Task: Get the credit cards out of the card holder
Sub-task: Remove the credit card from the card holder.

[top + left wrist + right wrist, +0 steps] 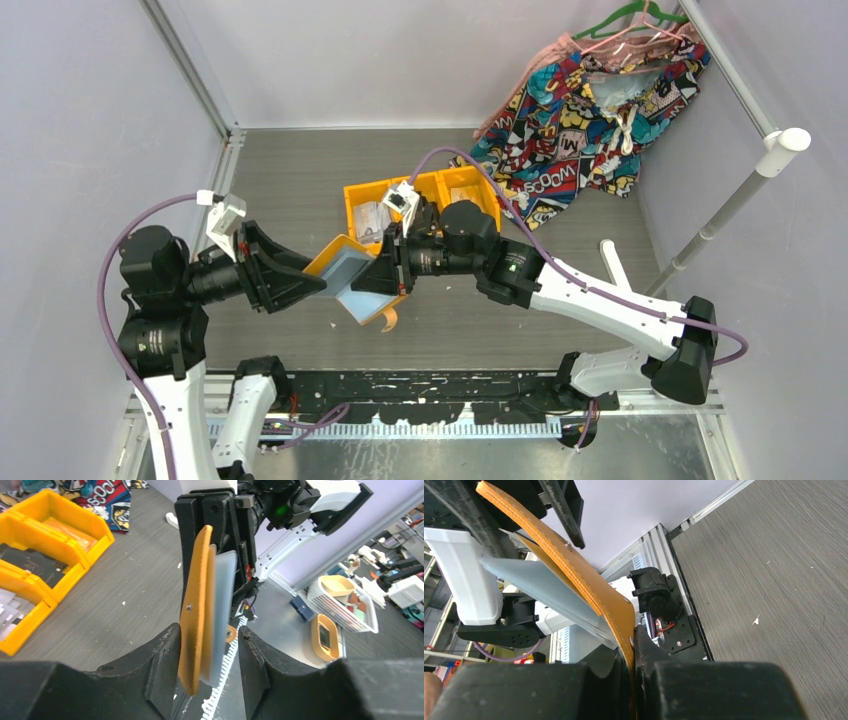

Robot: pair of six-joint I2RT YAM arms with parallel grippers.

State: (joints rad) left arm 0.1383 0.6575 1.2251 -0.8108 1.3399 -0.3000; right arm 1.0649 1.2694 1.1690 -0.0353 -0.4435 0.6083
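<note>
The card holder [345, 270], seemingly light and floppy, is being clamped at its cover by the right gripper [631, 652]. It is being straddled, unclenched, by the left gripper [209, 642].

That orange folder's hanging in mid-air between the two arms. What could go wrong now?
The right pincer pinches the card holder only by an edge of its orange cover, off the table, so it could slip and fall. The left pincer straddles cover and pale blue pockets together; closing there might clamp them shut rather than free a card. No card shows.
</note>
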